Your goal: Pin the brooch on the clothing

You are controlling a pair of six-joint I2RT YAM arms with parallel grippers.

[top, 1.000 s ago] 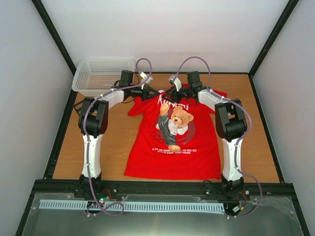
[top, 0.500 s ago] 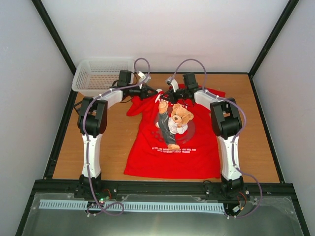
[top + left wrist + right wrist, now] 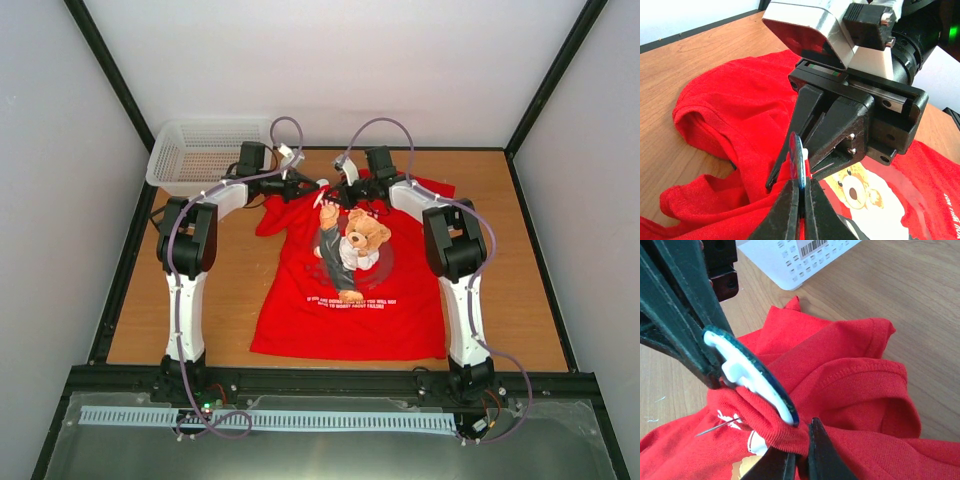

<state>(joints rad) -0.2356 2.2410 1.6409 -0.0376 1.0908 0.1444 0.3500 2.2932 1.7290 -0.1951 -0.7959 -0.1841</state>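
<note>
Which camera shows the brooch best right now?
The right wrist view: the brooch is close up, its white back, clasp and dark-blue rim clear against the red shirt. The left wrist view shows the brooch only edge-on, a thin sliver. In the top view it is too small to make out.

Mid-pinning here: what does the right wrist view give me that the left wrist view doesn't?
Right wrist only: the brooch shows its white back and clasp, a thin needle lies against the red fabric, and a corner of the white mesh basket is in frame. Left wrist only: the printed bear on the shirt, and the brooch seen edge-on as a blue sliver. Both: the left hand shut on the brooch, the right hand pinching a fold of the shirt, and the wooden table.
</note>
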